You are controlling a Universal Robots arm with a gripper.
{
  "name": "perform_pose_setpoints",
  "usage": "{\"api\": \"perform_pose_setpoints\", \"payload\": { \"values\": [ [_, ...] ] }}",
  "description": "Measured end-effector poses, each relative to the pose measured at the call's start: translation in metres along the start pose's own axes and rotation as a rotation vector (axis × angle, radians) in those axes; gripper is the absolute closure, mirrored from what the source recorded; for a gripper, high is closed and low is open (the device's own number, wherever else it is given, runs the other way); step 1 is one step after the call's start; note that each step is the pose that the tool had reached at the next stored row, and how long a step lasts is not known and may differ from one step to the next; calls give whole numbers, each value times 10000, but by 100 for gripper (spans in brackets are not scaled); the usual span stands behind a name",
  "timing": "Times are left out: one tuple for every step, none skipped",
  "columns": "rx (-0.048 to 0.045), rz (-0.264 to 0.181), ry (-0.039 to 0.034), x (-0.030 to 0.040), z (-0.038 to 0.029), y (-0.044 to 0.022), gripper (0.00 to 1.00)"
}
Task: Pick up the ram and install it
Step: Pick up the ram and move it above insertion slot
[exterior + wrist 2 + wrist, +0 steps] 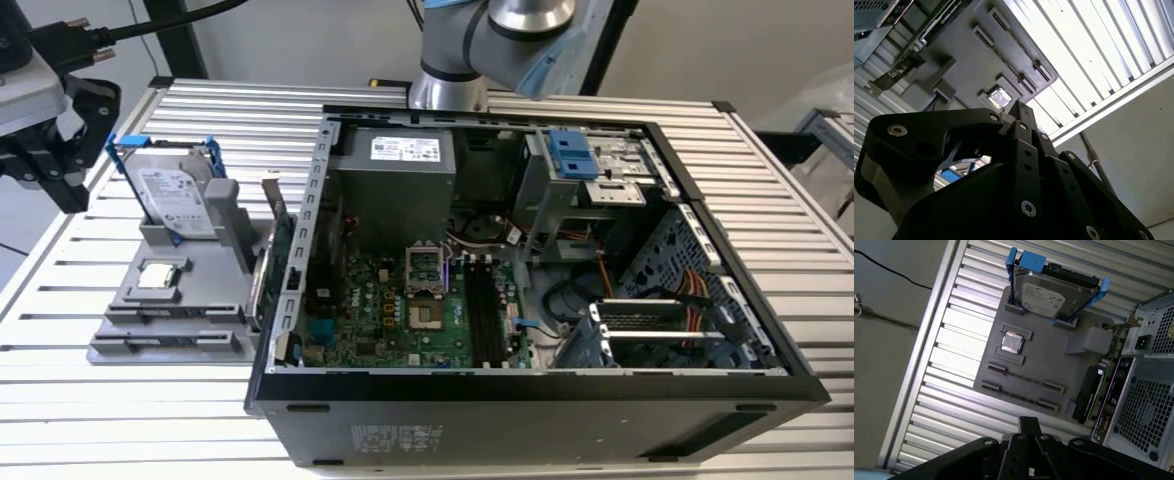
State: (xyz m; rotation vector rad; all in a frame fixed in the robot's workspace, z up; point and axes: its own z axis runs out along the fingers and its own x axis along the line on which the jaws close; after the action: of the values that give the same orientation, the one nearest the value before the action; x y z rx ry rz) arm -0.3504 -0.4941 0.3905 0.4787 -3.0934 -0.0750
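Heads up, your gripper (1029, 423) hangs clenched shut near the tray (1046, 362), angled down at it, out past the case (534, 410) on the exterior view's left.

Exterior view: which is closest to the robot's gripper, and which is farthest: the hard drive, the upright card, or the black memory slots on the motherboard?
With the gripper at the exterior view's left edge:
1. Hard drive, standing in its blue frame, close by.
2. Upright card, between the gray holder and the computer case.
3. Memory slots, inside the case, toward the exterior view's right.
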Motion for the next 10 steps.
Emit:
{"api": "perform_pose_setpoints", "payload": {
  "values": [
    [0, -12, 1, 0, 0, 0, 100],
    [0, -25, 1, 0, 0, 0, 100],
    [0, -36, 2, 1, 0, 1, 100],
    [0, -49, 3, 1, 0, 2, 100],
    [0, -63, 3, 1, 0, 1, 100],
    [0, -75, 4, 1, 0, 1, 100],
    [0, -90, 4, 1, 0, 1, 100],
    [0, -104, 4, 0, 0, 0, 100],
    [0, -117, 6, 0, 0, 0, 100],
    [0, -128, 6, 0, 0, 0, 100]
  ]
}}
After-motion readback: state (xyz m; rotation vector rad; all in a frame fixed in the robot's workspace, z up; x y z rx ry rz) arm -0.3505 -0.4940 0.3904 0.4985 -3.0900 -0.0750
